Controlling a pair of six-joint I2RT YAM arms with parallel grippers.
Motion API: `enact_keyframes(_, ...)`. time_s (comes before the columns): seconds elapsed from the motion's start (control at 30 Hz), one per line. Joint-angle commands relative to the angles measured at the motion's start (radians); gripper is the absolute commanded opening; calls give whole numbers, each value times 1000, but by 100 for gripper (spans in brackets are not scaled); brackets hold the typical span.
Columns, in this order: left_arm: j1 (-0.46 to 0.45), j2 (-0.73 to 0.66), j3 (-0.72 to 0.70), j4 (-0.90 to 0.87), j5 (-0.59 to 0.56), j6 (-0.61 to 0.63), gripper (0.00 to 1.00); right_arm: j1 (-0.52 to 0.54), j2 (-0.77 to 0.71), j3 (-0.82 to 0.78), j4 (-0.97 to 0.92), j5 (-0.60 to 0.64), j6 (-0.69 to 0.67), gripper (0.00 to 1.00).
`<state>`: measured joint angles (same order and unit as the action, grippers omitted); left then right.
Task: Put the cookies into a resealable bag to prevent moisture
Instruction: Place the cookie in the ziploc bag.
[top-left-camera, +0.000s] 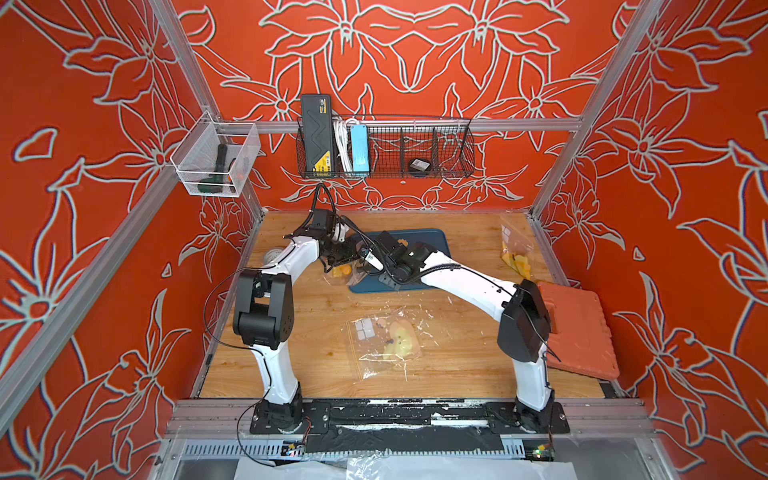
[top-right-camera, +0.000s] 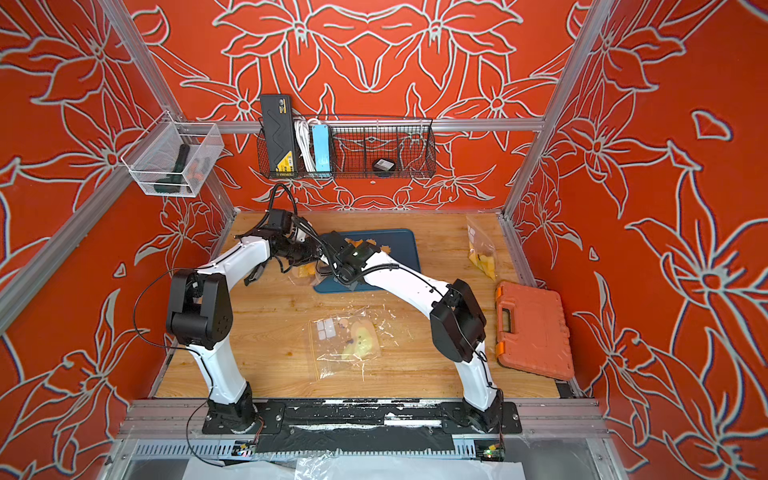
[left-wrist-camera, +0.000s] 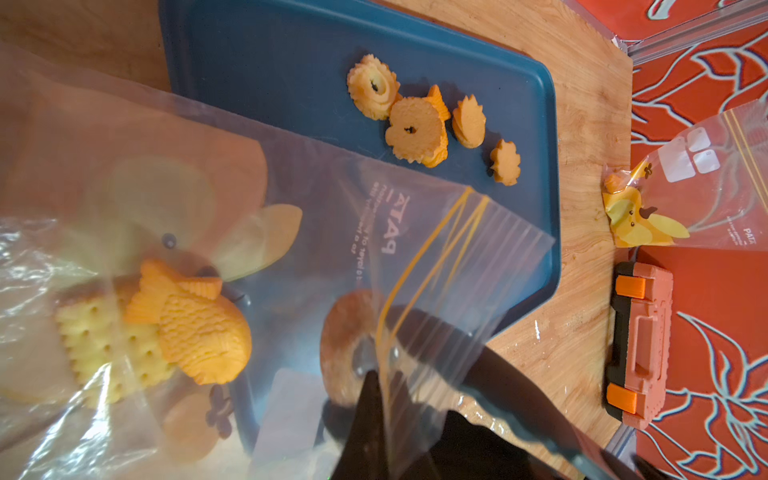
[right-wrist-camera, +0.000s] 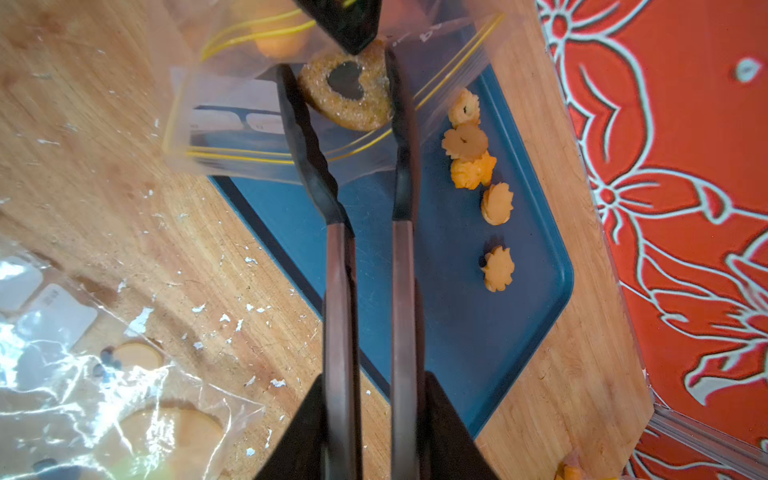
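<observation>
1. A brown ring cookie (right-wrist-camera: 353, 114) is being fed into the clear resealable bag (left-wrist-camera: 291, 232). The bag's mouth is held open over the corner of the blue tray (right-wrist-camera: 457, 332) nearest the left arm (top-left-camera: 266, 291).
2. The left tool (left-wrist-camera: 372, 386) is closed on the bag's zip lip, so the mouth is lifted above the tray. The long fingers of the right tool (right-wrist-camera: 340, 70) appear clamped on the ring cookie, one at each side, right at the opening.
3. A fish cookie (left-wrist-camera: 195, 324) and a pale square cracker (left-wrist-camera: 95, 345) are seen inside the bag, just off the tray's edge. Five small orange cookies (left-wrist-camera: 415, 133) lie loose on the tray, along the side away from the bag.
4. The next move is judged to call for carrying the ring cookie past the yellow zip lines before the fingers are parted, with the lip held taut. A return to the tray is then needed for the loose pieces.
5. Both arms are bent at the elbow above the wooden surface (top-left-camera: 316, 332). The right arm (top-left-camera: 478, 291) is stretched across the tray, and the two forearms meet above its bag-side corner.
</observation>
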<state>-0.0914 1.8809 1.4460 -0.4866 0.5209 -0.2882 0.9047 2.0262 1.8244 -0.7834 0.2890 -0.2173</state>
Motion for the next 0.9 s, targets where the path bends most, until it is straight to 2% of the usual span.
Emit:
enact_keyframes(0.0,4,4,18,-4,5,15,0,1,10,35,-43,3,7,41)
enact_keyframes(0.23,5,4,19,-6,5,16,0,0,-15,33,-43,-1,18,56)
enact_keyframes(0.33,4,3,19,-6,5,15,0,0,-37,22,-41,-10,24,57)
enact_keyframes(0.5,4,3,17,-6,-1,14,0,0,-105,-29,-42,-37,55,53)
enact_keyframes(0.67,5,-15,13,-6,-47,9,0,-10,-309,-252,85,-96,165,49)
enact_keyframes(0.77,5,-26,7,4,-41,10,0,-61,-404,-369,137,-129,252,48)
enact_keyframes(0.87,5,-31,4,12,-29,9,0,-156,-433,-447,151,-144,339,46)
